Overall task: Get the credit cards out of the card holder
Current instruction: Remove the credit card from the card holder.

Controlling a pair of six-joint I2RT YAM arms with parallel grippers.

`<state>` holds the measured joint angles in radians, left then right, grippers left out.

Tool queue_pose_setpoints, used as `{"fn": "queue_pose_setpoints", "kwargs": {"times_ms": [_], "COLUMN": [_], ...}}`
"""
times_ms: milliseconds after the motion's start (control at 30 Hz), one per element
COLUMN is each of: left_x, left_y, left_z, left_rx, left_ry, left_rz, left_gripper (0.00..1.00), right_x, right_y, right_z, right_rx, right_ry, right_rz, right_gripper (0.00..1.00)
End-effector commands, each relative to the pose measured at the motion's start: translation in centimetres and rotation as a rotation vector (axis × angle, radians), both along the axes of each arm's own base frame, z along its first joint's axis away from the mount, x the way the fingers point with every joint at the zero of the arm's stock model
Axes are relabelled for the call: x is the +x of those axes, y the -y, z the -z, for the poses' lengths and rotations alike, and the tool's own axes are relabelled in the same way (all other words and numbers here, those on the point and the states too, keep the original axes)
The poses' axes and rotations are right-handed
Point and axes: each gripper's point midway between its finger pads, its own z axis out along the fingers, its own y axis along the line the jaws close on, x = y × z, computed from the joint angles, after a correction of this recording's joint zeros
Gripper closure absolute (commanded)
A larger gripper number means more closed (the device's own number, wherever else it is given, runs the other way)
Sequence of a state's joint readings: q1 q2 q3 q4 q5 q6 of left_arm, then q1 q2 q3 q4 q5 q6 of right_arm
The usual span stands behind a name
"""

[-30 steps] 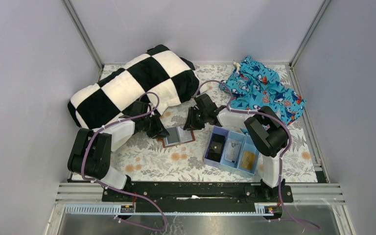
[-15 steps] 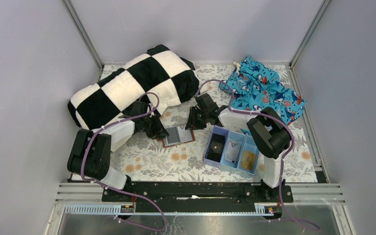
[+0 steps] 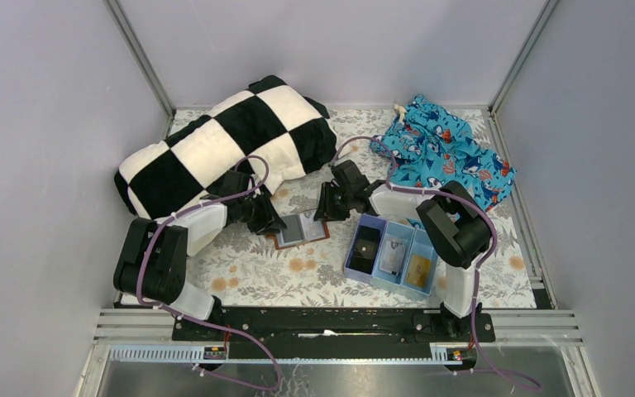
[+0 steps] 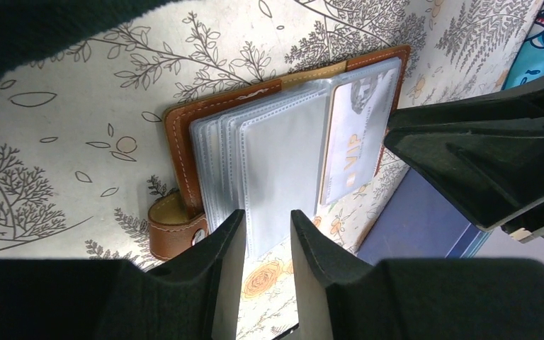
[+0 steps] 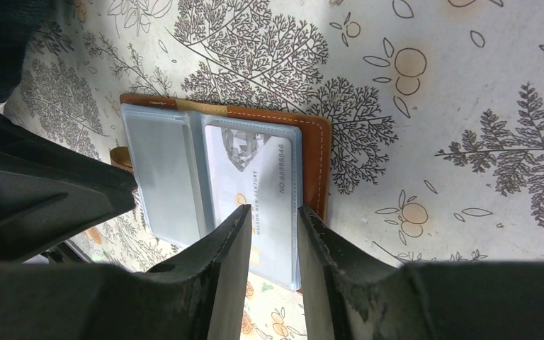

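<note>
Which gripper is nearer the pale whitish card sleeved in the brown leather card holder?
Right. The right gripper hangs directly over the pale whitish card; the left gripper sits over the empty clear sleeves beside it.

The counter point(image 3: 248, 273) has a floral-print cover. A light blue tray point(image 3: 380, 283) sits on it toward the near right. Just left of the tray lies a brown card holder point(image 3: 298, 231), spread open. Further back and left of the tray is a big black-and-white checkered pillow point(image 3: 227, 145), and behind the tray there's a crumpled blue patterned cloth point(image 3: 446, 153).
</note>
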<state>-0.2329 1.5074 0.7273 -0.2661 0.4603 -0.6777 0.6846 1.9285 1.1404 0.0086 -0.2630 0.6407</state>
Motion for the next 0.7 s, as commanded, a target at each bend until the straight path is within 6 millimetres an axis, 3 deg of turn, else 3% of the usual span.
{"fn": "queue_pose_setpoints", "kwargs": {"times_ms": [0,167,300,400,533,667], "left_x": [1.3,1.5,1.4,1.7,1.6,1.3], "left_y": [0.8,2.1,2.5,1.8,0.7,0.2], "left_z": [-1.3,-2.3,-2.0,-1.8,-2.0,-2.0], "left_rx": [-0.046,-0.109,-0.118,-0.064,0.012,0.033], "left_ry": [0.044,0.065,0.055,0.062,0.081,0.095], "left_rz": [0.001,0.031,0.042,0.009,-0.028,-0.058], "left_gripper": [0.66,0.66,0.66,0.66,0.54,0.53], "right_x": [0.2,0.1,0.0,0.0,-0.2,-0.2], "right_y": [0.2,0.1,0.0,0.0,0.1,0.0], "right_z": [0.1,0.2,0.1,0.0,0.0,0.0], "right_rx": [0.0,0.008,0.017,0.018,0.019,0.022], "right_ry": [0.011,0.001,-0.004,-0.002,-0.004,-0.004], "right_rz": [0.007,0.009,0.009,0.01,0.013,0.01], "right_gripper": [0.62,0.62,0.62,0.62,0.62,0.62]}}
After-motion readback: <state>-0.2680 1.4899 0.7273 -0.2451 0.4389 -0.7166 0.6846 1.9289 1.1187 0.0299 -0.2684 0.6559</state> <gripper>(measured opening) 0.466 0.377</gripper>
